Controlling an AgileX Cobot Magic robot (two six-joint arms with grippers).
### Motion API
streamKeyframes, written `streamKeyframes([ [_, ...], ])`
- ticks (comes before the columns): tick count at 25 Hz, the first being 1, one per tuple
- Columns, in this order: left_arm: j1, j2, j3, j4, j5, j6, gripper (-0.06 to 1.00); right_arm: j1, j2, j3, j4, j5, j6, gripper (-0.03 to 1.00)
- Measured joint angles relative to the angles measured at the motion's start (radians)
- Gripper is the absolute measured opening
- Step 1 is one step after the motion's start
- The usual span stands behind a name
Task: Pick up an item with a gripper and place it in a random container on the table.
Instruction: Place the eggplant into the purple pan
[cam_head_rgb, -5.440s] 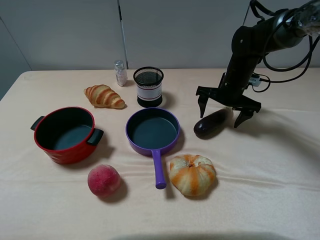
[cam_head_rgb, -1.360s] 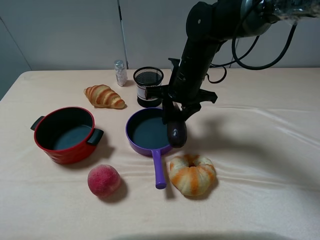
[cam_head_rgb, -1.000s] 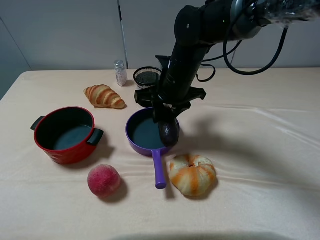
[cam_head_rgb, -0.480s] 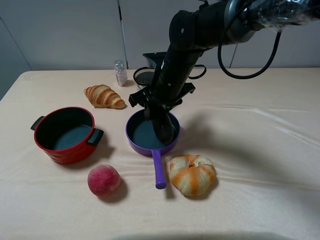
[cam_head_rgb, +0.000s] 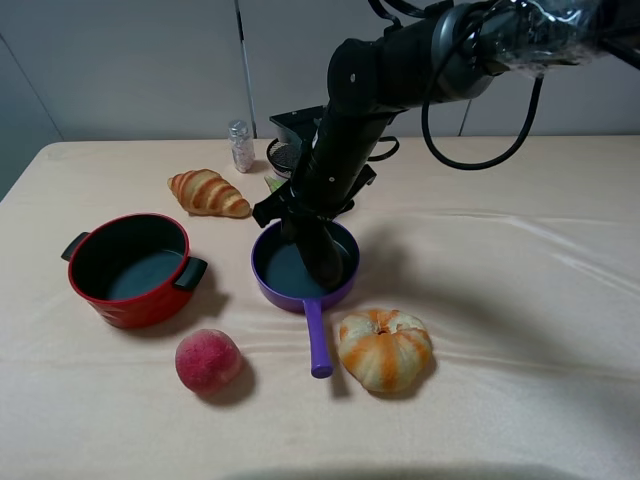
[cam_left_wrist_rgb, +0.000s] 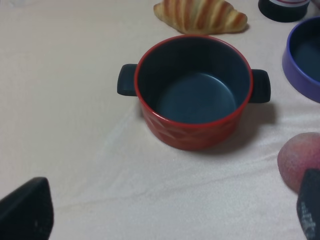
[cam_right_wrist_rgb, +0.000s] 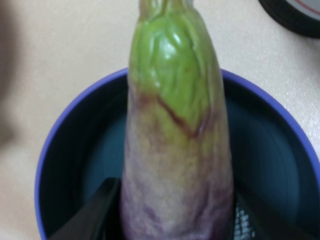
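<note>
Right gripper (cam_head_rgb: 311, 222), clamped on the eggplant (cam_head_rgb: 323, 257), has shifted from the rim to over the pan (cam_head_rgb: 271, 290) interior; release looks due next.

Wall (cam_head_rgb: 130, 60): pale grey-white panels, set behind the far edge of the tabletop (cam_head_rgb: 540, 340); a vertical seam (cam_head_rgb: 244, 70) is seen left of centre. Tabletop: covered by a cream-beige cloth (cam_head_rgb: 90, 400), slightly wrinkled, softly and evenly lit.
</note>
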Motion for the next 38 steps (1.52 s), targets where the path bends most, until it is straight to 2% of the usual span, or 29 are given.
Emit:
streamKeyframes([
  [10,0.0,0.0,0.0,0.0,0.0,0.0,0.99,0.0,0.0,0.0,0.0,-0.026,-0.002,0.32],
  [12,0.0,0.0,0.0,0.0,0.0,0.0,0.99,0.0,0.0,0.0,0.0,-0.026,-0.002,0.39],
  [15,0.0,0.0,0.0,0.0,0.0,0.0,0.99,0.0,0.0,0.0,0.0,-0.027,-0.002,0.59],
  [18,0.0,0.0,0.0,0.0,0.0,0.0,0.99,0.0,0.0,0.0,0.0,-0.027,-0.002,0.67],
  [38,0.0,0.0,0.0,0.0,0.0,0.0,0.99,0.0,-0.052,0.0,-0.012,0.003,0.01,0.69],
])
